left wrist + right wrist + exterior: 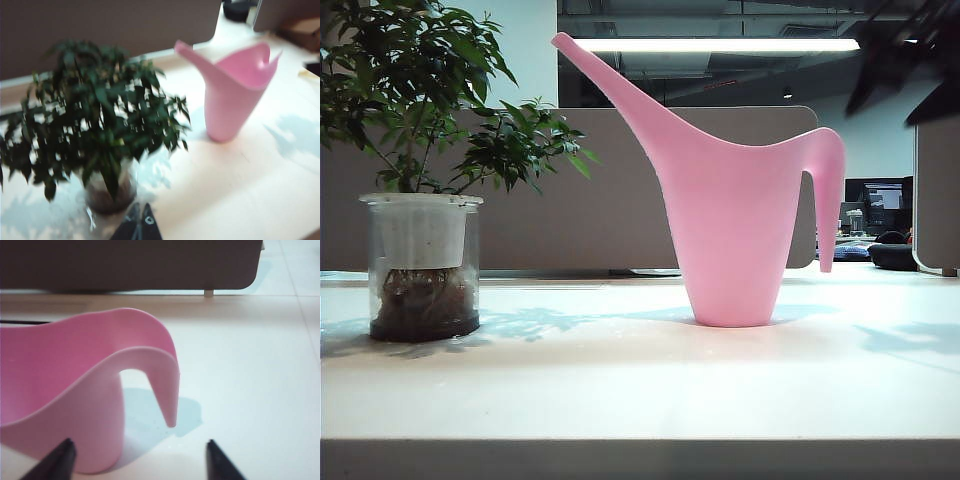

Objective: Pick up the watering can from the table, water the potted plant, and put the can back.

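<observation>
The pink watering can [735, 220] stands upright on the cream table [640, 400], with its spout towards the potted plant [420, 90] at the left. In the right wrist view my right gripper [139, 441] is open, well above the table. Its fingertips [67, 442] are above and to the right of the can's body [65, 370] and the curved handle [167, 380] without touching them. A dark blur at the top right [905, 60] of the exterior view looks like that arm. My left gripper [139, 220] is shut and empty. It hovers close to the potted plant [100, 115], with the can [235, 95] farther off.
A grey-beige partition [620, 190] runs behind the table. Dark desk items [892, 255] sit at the back right, beyond the can. The table's thick front edge [640, 445] runs across the exterior view. Shadows of leaves lie on the tabletop.
</observation>
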Robot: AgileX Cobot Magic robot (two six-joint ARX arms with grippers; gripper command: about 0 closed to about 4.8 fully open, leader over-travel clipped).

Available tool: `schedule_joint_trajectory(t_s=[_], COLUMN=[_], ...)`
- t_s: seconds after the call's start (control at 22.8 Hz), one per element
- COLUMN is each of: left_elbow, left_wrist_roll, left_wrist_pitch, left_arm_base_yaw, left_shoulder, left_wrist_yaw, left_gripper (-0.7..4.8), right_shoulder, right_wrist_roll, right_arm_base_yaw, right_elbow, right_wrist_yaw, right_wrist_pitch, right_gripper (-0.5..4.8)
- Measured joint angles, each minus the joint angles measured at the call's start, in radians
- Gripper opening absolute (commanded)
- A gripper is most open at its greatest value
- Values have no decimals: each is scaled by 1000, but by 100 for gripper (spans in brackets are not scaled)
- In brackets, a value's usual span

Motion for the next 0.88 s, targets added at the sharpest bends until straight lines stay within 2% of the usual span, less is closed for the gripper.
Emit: schedule_joint_trajectory(t_s=[0.04, 0.13, 0.26, 0.35, 0.48, 0.66, 0.79, 0.88], left_elbow=[-7, -45, -127, -174, -262, -391, -447, -488], left_wrist_roll=[6, 23, 35, 37, 37, 37, 29, -45], left_wrist_pitch=[22, 124, 258, 304, 345, 426, 453, 453], left_arm_base_yaw=[0, 0, 0, -5, -14, -22, -22, -22], left_shoulder=[1, 0, -2, -20, -62, -137, -162, -155], left_wrist_yaw=[0, -3, -2, -2, 3, 24, 24, 24], left_gripper=[-5, -5, -5, -5, -5, -5, -3, -4], right_shoulder=[-68, -204, -422, -487, -604, -724, -778, -813], right_wrist_roll=[16, 33, 40, 40, 40, 37, 36, 37], right_arm_base_yaw=[0, 1, 6, 6, 5, 5, 5, 5], right_elbow=[-23, -53, -73, -73, -74, -73, -74, -77], right_wrist_yaw=[0, -6, -90, -97, -92, -25, 54, 59], right_wrist_pitch=[-21, -43, -121, -160, -236, -324, -468, -599], right_gripper=[153, 79, 67, 38, 29, 31, 31, 30])
